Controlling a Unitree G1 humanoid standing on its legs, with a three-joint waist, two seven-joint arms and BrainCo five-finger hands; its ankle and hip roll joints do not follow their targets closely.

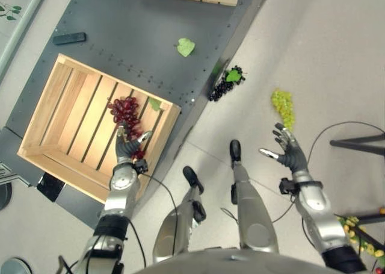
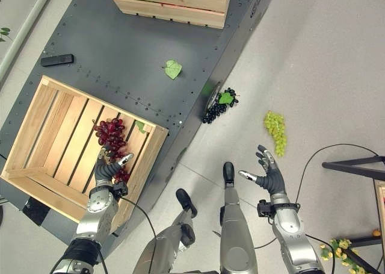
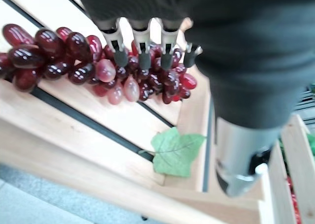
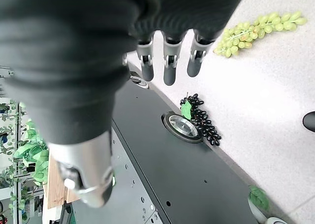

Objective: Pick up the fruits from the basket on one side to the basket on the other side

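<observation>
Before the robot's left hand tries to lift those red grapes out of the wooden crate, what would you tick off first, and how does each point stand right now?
1. Left hand is over the red grapes in the near crate: ok.
2. Fingers closed round the bunch: not ok; in the left wrist view they hang straight above it.
3. Fingertips touching the grapes: cannot tell.
4. Right hand holds nothing and is clear of the crate: ok; open above the floor.
5. All fruit is in crates: not ok; green grapes and black grapes lie on the floor.
6. Far crate is in sight as a target: ok.
</observation>
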